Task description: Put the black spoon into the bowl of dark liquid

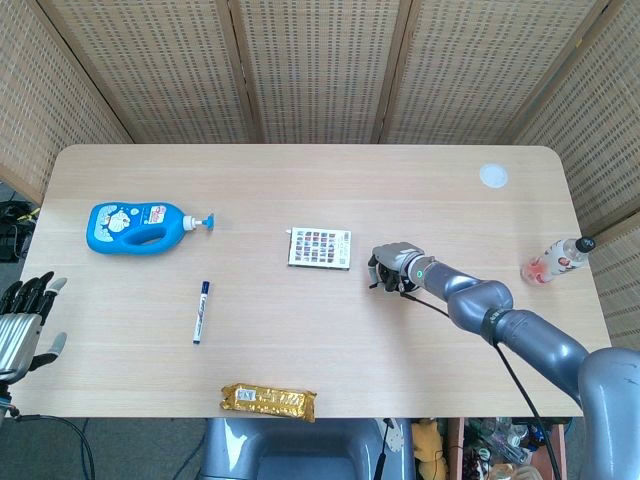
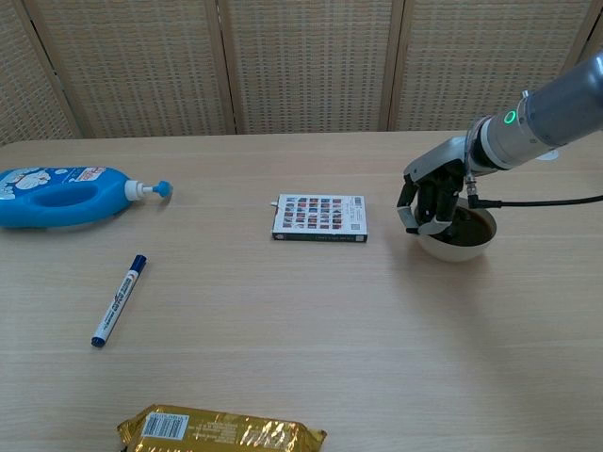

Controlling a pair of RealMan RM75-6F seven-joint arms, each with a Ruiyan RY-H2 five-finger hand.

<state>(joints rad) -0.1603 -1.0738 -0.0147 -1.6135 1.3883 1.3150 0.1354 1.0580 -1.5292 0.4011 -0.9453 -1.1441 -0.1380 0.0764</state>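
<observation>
Nearest the robot, a gold snack packet (image 2: 222, 430) is seen at the table's front edge, with a blue marker (image 2: 119, 299) lying beyond it. The left hand (image 1: 22, 320) is held off the table's left side, fingers spread and empty. Further out, the right hand (image 2: 431, 195) is poised at the near-left rim of the white bowl of dark liquid (image 2: 460, 232), fingers curled downward over it. The black spoon cannot be made out (whether it is pinched in those fingers or already in the liquid cannot be told), nor its long axis. The right hand is plainly the nearer. The pale wooden table (image 1: 300, 390) is backed by woven screens (image 1: 320, 70).
</observation>
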